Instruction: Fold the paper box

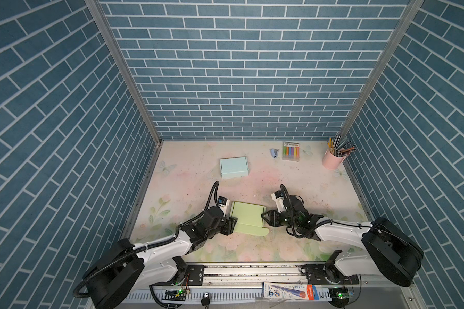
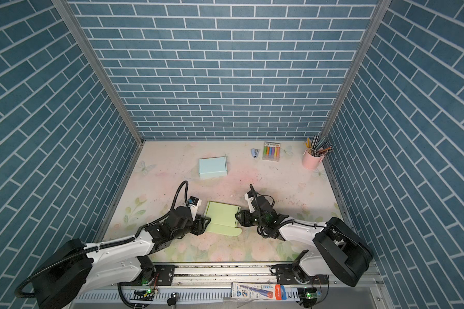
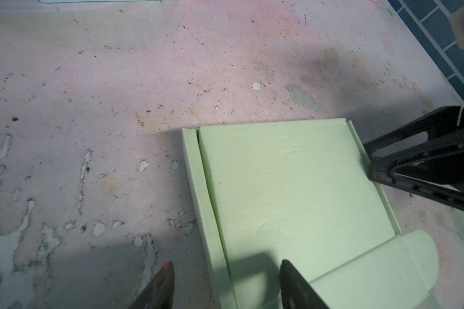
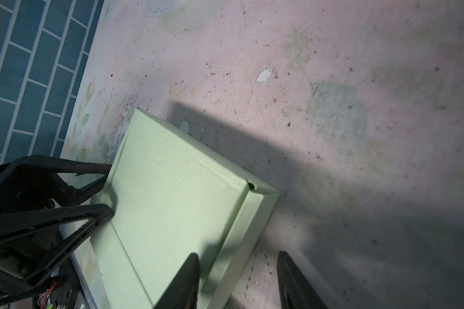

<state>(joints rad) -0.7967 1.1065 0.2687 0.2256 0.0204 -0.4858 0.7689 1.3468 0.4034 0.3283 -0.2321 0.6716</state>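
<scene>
Sitting near the front middle of the table [image 1: 292, 192], the green paper box [image 1: 248, 218] lay squarely between the two arms. Its broad top panel was flat, and a rounded flap [image 1: 263, 232] poked out at its near right corner.

The left gripper [image 1: 233, 226] was right up against the box's left edge with its jaws parted. In the left wrist view they straddled the narrow left side strip, one finger [image 3: 161, 283] out over the table and the other above the box [image 3: 292, 187], with nothing pinched.

Over on the right, the right gripper [image 1: 265, 220] was at the box's right edge, also spread. The right wall stood between its fingers [image 4: 188, 281] and was not clamped.

Farther back and to the left, a pale blue box [image 1: 233, 167] rested well apart from the action. A pink pencil cup [image 1: 330, 160] stood in the far right corner.
</scene>
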